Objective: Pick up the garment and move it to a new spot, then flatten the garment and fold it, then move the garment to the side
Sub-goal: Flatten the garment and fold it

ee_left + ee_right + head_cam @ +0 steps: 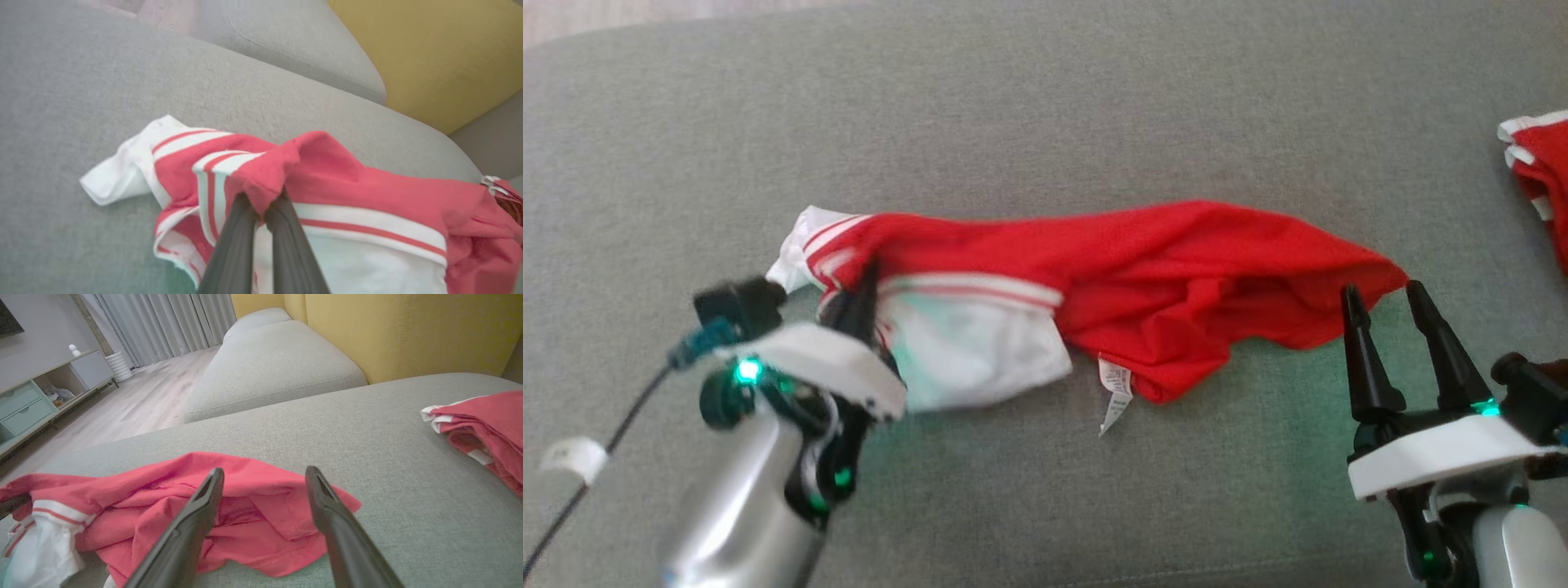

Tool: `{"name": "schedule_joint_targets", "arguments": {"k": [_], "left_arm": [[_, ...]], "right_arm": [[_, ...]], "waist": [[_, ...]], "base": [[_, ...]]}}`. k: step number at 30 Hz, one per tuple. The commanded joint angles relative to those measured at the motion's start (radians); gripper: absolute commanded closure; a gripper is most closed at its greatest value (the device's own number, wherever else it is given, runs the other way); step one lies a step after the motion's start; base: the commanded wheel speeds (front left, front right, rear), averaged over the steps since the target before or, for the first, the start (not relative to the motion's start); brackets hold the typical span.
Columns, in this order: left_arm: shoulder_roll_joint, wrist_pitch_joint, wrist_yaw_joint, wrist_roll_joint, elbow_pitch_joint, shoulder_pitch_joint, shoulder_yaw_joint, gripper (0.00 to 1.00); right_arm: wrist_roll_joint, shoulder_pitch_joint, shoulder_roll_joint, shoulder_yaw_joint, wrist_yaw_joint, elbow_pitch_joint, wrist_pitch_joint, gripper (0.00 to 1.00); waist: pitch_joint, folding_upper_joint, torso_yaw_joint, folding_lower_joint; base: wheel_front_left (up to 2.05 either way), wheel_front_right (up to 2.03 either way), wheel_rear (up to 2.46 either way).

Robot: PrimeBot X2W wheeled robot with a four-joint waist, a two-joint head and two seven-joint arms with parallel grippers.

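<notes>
far left, bare sofa [645, 163] runs wide out to its rounded edge. left pincer [866, 282] is clenched on a bunched red fold of the garment [1176, 261], right by its white striped end. the garment lies crumpled across the middle of the seat, long side left to right, with a white label [1115, 392] poking off its near edge. open grey seat lies beyond it and in front of it. right pincer [1384, 294] is released, fingers spread, tips at the red right corner. further right, well apart, a red-and-white shirt [1539, 171] sits at the head view's edge.
</notes>
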Motion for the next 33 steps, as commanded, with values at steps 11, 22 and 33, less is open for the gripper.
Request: {"name": "schedule_joint_targets", "arguments": {"k": [11, 22, 33], "left_arm": [[-0.012, -0.152, -0.066, 0.028, 0.213, -0.152, 0.055, 0.0], [0.09, -0.409, 0.144, 0.3, 0.075, -0.002, 0.066, 0.0], [0.175, -0.354, 0.278, 0.392, -0.202, 0.222, 0.055, 0.0]], "right_arm": [[-0.003, -0.043, -0.005, 0.014, -0.001, -0.038, -0.014, 0.0], [-0.06, -0.037, -0.012, 0.035, -0.001, -0.095, 0.01, 0.0], [-0.067, -0.006, -0.021, 0.047, -0.001, -0.137, 0.054, 0.0]], "waist": [[0.009, 0.0, -0.005, -0.0001], [-0.045, 0.0, 0.04, -0.0001], [-0.104, 0.0, 0.079, -0.0001]], "base": [[0.0, 0.0, 0.0], [0.0, 0.0, 0.0], [0.0, 0.0, 0.0]]}}
